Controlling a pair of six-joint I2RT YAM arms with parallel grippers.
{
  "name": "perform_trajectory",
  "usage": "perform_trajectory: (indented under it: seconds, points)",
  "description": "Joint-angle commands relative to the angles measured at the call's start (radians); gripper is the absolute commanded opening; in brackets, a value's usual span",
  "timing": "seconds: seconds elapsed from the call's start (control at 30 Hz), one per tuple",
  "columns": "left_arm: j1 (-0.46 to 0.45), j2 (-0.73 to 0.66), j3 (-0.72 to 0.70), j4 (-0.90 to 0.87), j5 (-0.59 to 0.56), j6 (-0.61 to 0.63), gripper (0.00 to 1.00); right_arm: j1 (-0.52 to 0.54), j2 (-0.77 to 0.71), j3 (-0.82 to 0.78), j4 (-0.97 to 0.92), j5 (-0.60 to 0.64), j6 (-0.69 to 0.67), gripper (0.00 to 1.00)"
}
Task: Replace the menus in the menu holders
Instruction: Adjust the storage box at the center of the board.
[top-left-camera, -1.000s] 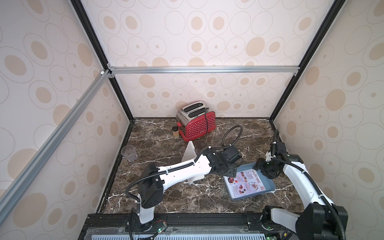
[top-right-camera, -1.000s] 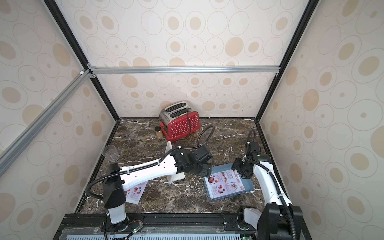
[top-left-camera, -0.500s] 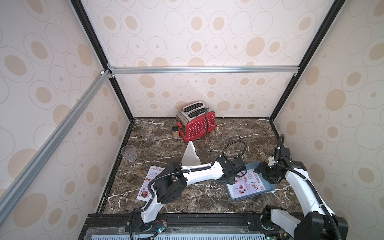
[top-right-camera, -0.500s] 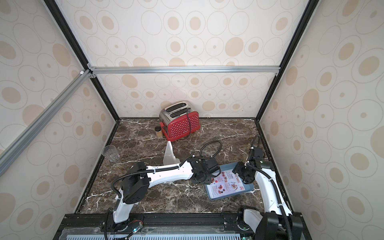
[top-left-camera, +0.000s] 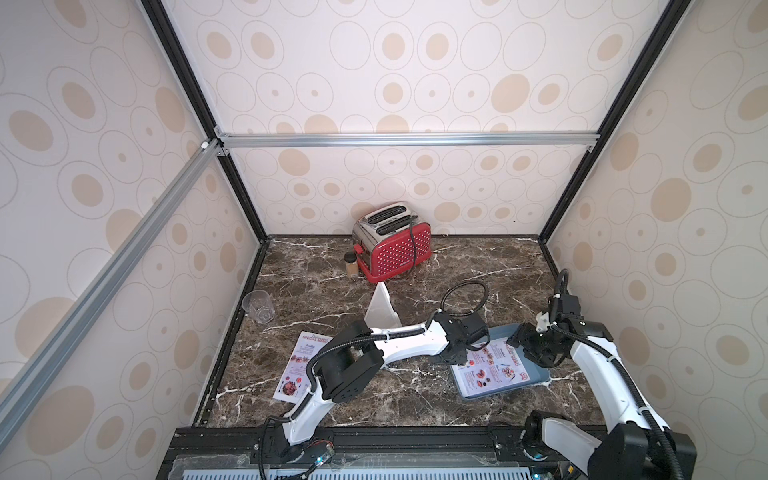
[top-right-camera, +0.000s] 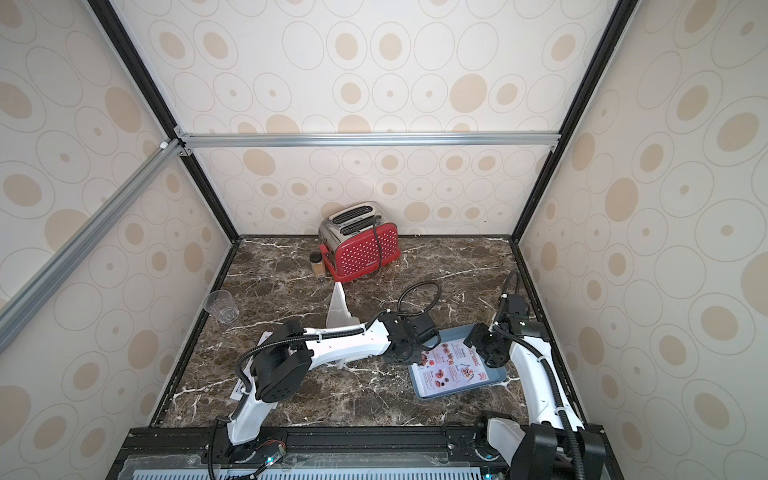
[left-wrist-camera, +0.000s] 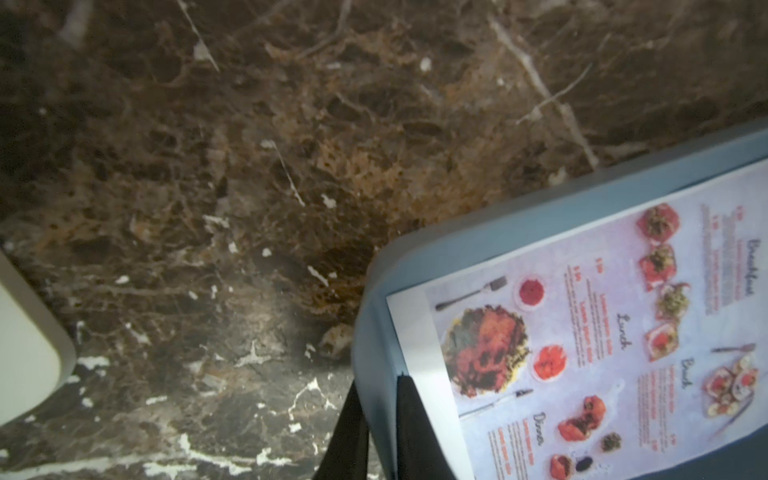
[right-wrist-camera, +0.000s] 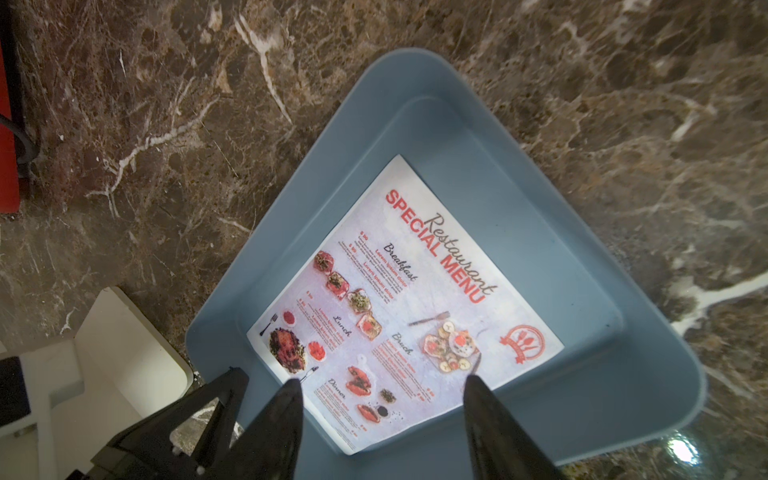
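1. left pincer (left-wrist-camera: 377, 380): clenched on the rim of the blue-grey tray (top-left-camera: 500, 334) at the corner towards the left arm. one finger is outside the wall and one inside. the inner finger meets the white margin of the sheet in the tray.
2. right pincer (right-wrist-camera: 381, 378): released, fingers wide apart, with the tips over the sheet in the tray. contact with the paper cannot be told.
3. menu a (right-wrist-camera: 407, 303): flat and face up on the tray floor, red heading readable.
4. menu b (top-left-camera: 300, 365): flat and face up on the desk (top-left-camera: 457, 266) near the left side. it is partly covered by the left arm and well apart from the tray.
5. menu holder (top-left-camera: 381, 309): upright on the desk between the red toaster (top-left-camera: 392, 245) and the left arm, apart from both menus.
6. other items: a small jar (top-left-camera: 351, 264) stands just beside the toaster at the back wall. a clear cup (top-left-camera: 258, 306) stands near the left wall.
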Motion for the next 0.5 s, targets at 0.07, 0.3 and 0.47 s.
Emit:
perform_trajectory:
  seconds: [0.07, 0.3, 0.47]
  points:
    - [0.066, 0.034, 0.064, -0.036, -0.036, 0.064, 0.06, -0.004, 0.017, 0.038, -0.040, -0.008, -0.016, 0.63]
    - [0.110, 0.115, 0.234, -0.127, -0.067, 0.205, 0.01, -0.003, 0.000, 0.025, -0.037, -0.036, -0.020, 0.63]
    - [0.156, 0.153, 0.307, -0.104, -0.052, 0.325, 0.00, -0.003, -0.001, -0.033, -0.009, -0.045, -0.006, 0.62]
